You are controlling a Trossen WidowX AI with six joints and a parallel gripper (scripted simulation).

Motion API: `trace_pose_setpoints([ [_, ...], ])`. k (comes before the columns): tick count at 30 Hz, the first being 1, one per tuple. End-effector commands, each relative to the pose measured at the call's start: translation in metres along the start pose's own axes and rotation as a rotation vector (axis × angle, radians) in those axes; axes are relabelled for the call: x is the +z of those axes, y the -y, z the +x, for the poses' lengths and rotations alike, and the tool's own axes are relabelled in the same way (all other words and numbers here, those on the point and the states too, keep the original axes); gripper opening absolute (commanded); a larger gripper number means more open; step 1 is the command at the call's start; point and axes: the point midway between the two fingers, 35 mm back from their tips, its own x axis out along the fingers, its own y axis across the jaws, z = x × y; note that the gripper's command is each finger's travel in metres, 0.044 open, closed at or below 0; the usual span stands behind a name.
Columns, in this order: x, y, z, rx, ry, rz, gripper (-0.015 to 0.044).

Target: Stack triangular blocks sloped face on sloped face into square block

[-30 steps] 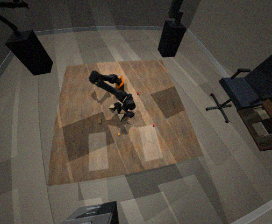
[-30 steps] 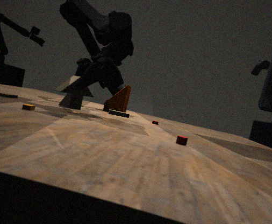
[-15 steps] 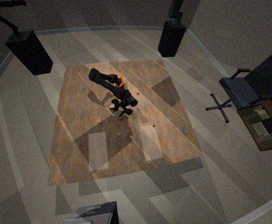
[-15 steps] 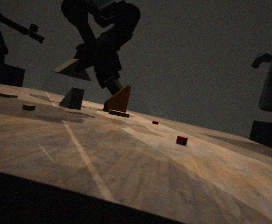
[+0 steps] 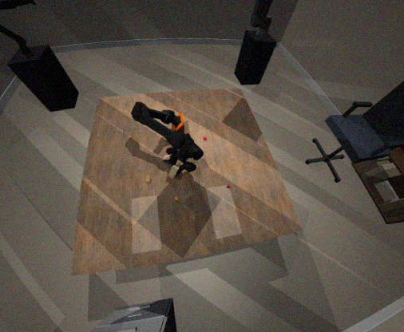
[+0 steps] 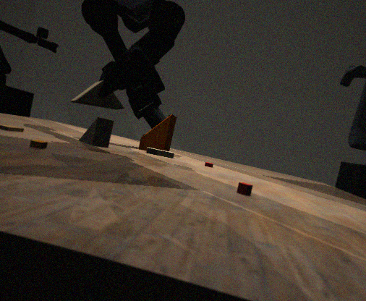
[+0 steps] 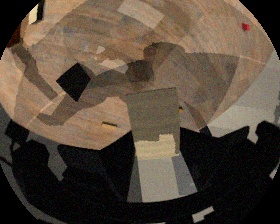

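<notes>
One pale triangular block (image 5: pixel 173 171) (image 6: pixel 95 96) (image 7: pixel 153 112) is held in the air, its broad edge at the bottom and slightly tilted in the exterior view. My gripper (image 5: pixel 176 169) (image 6: pixel 107 88) (image 7: pixel 155 131) is shut on it. The other triangular block (image 6: pixel 103 133) stands on the table below it, apart from it, with its slanting edge at the left in the exterior view. A pale piece beside the fingers in the top view is probably that block, partly hidden by the hand. A dark diamond shape in the wrist view may also be it; I cannot tell surely.
An orange wedge-like piece (image 5: pixel 179 121) (image 6: pixel 159 134) stands by the arm's base, with a flat pale bar (image 6: pixel 160 153) before it. Two small red blocks (image 5: pixel 204 138) (image 6: pixel 244 189) lie to the right. Two small yellow pieces (image 5: pixel 148 179) (image 6: pixel 38 144) lie on the wooden table (image 5: pixel 112 223).
</notes>
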Motion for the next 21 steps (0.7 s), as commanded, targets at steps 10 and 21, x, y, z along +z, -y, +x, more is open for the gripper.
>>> trace_pose_setpoints([
  [10,-0.0059,0.0085,0.0073,0.035,0.196,0.375,0.0000],
  [21,-0.0103,0.0085,0.0111,0.134,0.346,0.689,0.0000],
])
